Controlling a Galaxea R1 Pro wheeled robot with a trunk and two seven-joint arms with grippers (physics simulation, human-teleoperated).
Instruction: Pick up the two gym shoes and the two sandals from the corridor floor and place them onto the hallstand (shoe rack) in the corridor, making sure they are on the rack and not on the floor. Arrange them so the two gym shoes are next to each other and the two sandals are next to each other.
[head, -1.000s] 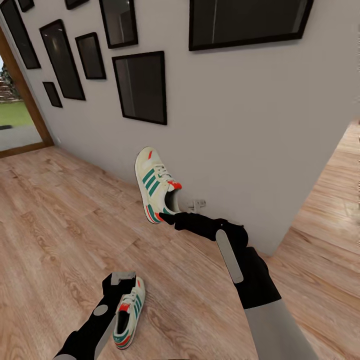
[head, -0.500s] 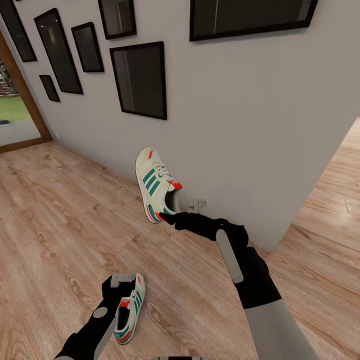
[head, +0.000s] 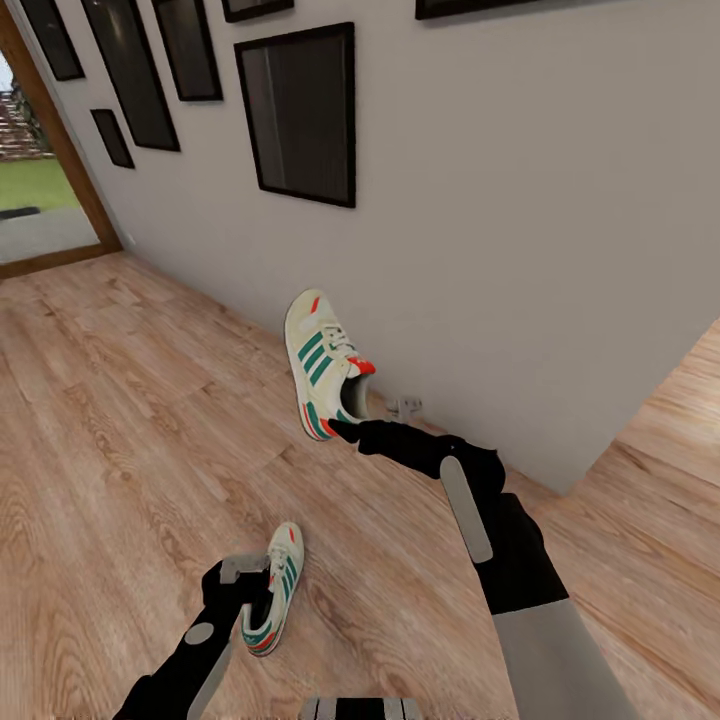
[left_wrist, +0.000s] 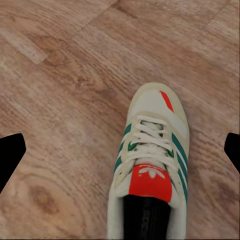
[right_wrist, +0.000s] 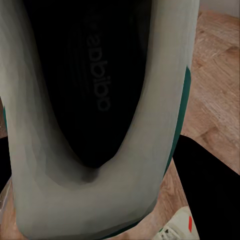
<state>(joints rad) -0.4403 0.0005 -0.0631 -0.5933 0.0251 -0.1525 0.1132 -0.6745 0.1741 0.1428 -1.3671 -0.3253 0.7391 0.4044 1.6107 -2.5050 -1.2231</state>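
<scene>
One gym shoe (head: 320, 365) hangs in the air close to the wall, toe up, with my right gripper (head: 338, 430) shut on its heel rim. The right wrist view looks into that gym shoe's dark opening (right_wrist: 95, 90). The other gym shoe (head: 275, 590) lies on the corridor floor (head: 120, 400) beside my left gripper (head: 245, 572). The left wrist view looks straight down on this shoe (left_wrist: 150, 150), and the fingers (left_wrist: 11, 150) stand wide apart, open, above it. The sandals and the hallstand are out of view.
A grey wall (head: 500, 250) with black picture frames (head: 300, 110) runs behind the raised shoe. It ends at a corner (head: 570, 480), with more wood floor (head: 660, 480) to the right. A small grey part of my right gripper shows against the wall's base. A doorway (head: 40, 190) opens far left.
The head view has tilted down and shifted. The floor shoe now shows a little farther out from my left gripper. The right gripper keeps its hold on the raised shoe.
</scene>
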